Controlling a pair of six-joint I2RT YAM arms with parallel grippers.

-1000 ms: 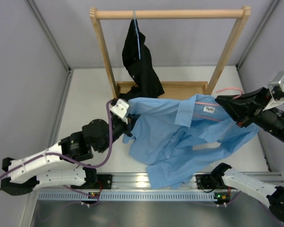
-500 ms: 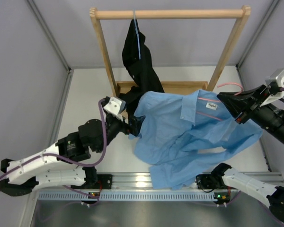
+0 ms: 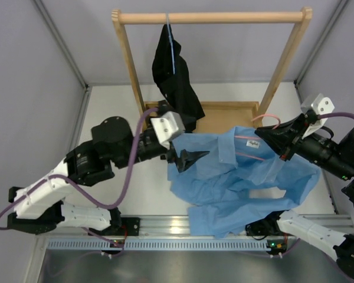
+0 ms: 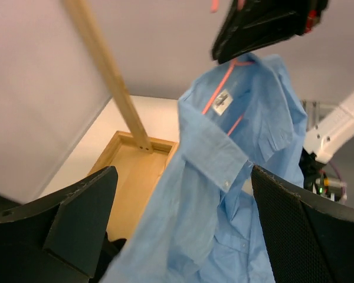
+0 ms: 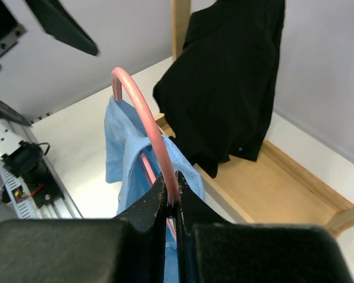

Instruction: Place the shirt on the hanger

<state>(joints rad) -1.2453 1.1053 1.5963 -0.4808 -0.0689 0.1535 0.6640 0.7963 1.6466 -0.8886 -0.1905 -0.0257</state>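
The light blue shirt [image 3: 242, 177] hangs from the pink hanger [image 3: 252, 138], whose wire runs inside the collar past the white neck label [image 4: 222, 101]. My right gripper [image 3: 264, 133] is shut on the hanger's hook [image 5: 143, 112], holding it above the table. The shirt's collar [image 5: 121, 138] drapes just below the right gripper [image 5: 171, 184]. My left gripper [image 3: 187, 160] is open at the shirt's left shoulder. In the left wrist view the shirt [image 4: 218, 188] shows between the wide-apart fingers [image 4: 76, 218], which do not pinch it. The lower hem trails toward the near rail.
A wooden clothes rack [image 3: 212, 17] stands at the back with its wooden base tray [image 3: 230, 111]. A black garment [image 3: 174, 71] hangs from its bar on a pale blue hanger. An aluminium rail [image 3: 165, 227] runs along the near edge. Grey walls close both sides.
My left gripper has opened, let go of the shirt's left edge, and risen toward the right. The right gripper has carried the hanger and shirt a little leftward.
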